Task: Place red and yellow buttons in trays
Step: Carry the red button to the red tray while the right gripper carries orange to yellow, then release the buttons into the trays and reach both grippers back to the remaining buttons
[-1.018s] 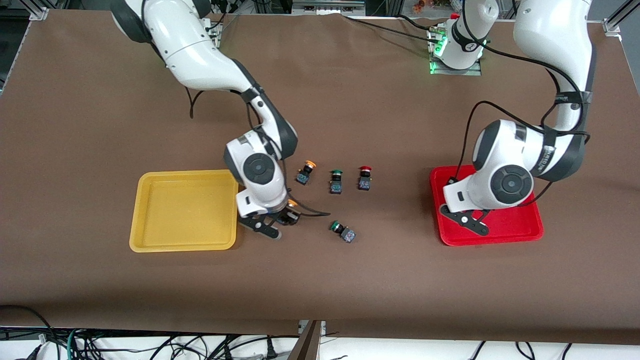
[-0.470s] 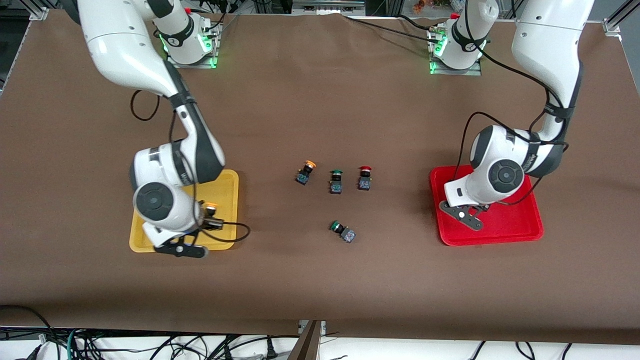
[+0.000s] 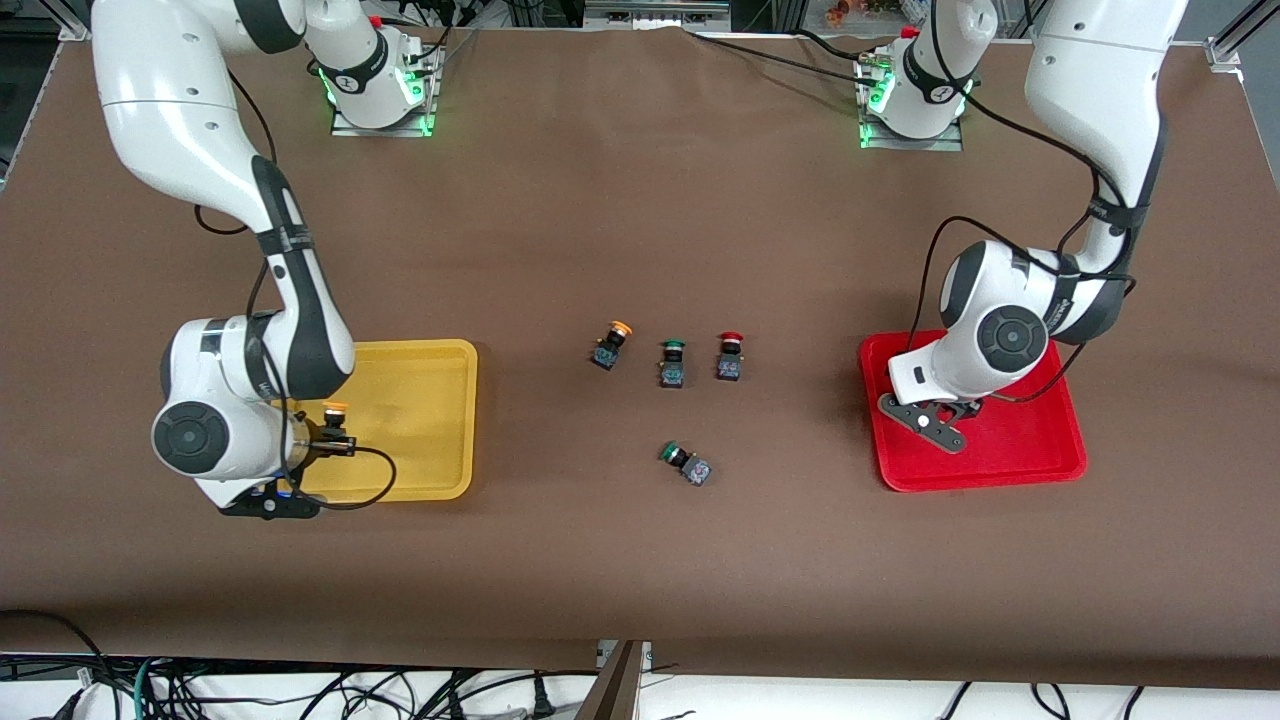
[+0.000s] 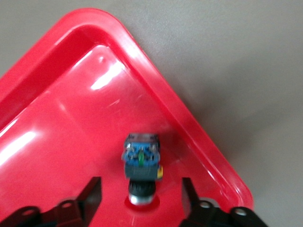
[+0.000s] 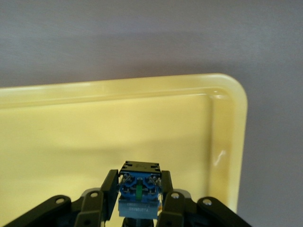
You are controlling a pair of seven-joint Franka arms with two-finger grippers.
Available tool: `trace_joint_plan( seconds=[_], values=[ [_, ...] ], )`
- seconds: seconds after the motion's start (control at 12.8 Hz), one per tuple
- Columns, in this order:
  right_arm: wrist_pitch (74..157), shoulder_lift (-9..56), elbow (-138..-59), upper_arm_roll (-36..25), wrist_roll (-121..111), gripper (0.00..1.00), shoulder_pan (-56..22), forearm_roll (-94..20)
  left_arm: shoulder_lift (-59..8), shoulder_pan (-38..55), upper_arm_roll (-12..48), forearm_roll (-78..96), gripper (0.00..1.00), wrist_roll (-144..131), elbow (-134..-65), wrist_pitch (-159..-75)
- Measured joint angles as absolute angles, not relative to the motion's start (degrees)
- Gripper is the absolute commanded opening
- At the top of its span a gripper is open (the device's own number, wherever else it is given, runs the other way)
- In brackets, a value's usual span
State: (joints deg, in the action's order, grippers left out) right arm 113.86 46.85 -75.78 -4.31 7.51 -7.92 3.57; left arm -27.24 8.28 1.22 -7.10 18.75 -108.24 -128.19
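My right gripper (image 3: 322, 443) is shut on a yellow-capped button (image 3: 334, 422) and holds it over the yellow tray (image 3: 420, 400). In the right wrist view the button's blue terminal end (image 5: 140, 188) sits between the fingers (image 5: 110, 187) above the tray floor (image 5: 94, 132). My left gripper (image 3: 950, 412) is over the red tray (image 3: 1020, 450). In the left wrist view it (image 4: 140, 182) is open around a red-capped button (image 4: 142, 161) resting on the tray floor (image 4: 57, 127), fingers clear of it. On the table lie another yellow-capped button (image 3: 611, 343) and a red-capped one (image 3: 729, 355).
Two green-capped buttons are on the table: one (image 3: 671, 362) between the yellow-capped and red-capped ones, one (image 3: 685, 463) nearer the front camera. The button in the red tray lies close to a tray corner (image 4: 222, 189). Brown mat covers the table.
My right arm has carried the yellow-capped button from the table beside the yellow tray to over the tray, toward the right arm's end. My left gripper came down over the red tray and opened.
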Motion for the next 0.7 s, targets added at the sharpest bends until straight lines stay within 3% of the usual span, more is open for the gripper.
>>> trace_joint_plan(
  seconds=[0.16,0.23,0.31,0.39,0.47,0.55,0.7],
  values=[
    [118.44,46.90,-79.49,-4.30,5.11,0.00,-5.93,3.17,-23.28,8.30,3.24,-6.38,1.00,16.63,-107.58,-124.10],
    [120.11,46.90,-80.95,-4.30,3.99,0.08,-5.34,2.34,-21.94,8.38,5.27,-5.56,1.00,12.73,-107.25,-122.92],
    [120.86,46.61,-81.66,-4.31,3.16,0.32,-5.10,1.58,-21.33,8.52,7.84,-5.07,1.00,7.17,-106.90,-122.49],
    [120.97,46.19,-82.14,-4.30,2.79,0.45,-5.03,1.02,-21.40,8.83,10.87,-4.77,1.00,0.17,-106.47,-122.48],
    [121.05,46.00,-82.52,-4.26,2.62,0.92,-5.03,0.75,-21.95,9.66,13.48,-4.61,1.00,-7.44,-105.80,-122.56],
    [121.11,45.89,-82.57,-4.19,2.60,1.00,-5.04,0.70,-23.13,11.33,15.06,-4.61,1.00,-14.58,-104.50,-122.74],
    [121.24,44.93,-82.54,-3.67,2.60,1.00,-5.11,0.39,-27.74,16.29,15.51,-4.62,1.00,-23.86,-100.22,-123.50]
  ],
)
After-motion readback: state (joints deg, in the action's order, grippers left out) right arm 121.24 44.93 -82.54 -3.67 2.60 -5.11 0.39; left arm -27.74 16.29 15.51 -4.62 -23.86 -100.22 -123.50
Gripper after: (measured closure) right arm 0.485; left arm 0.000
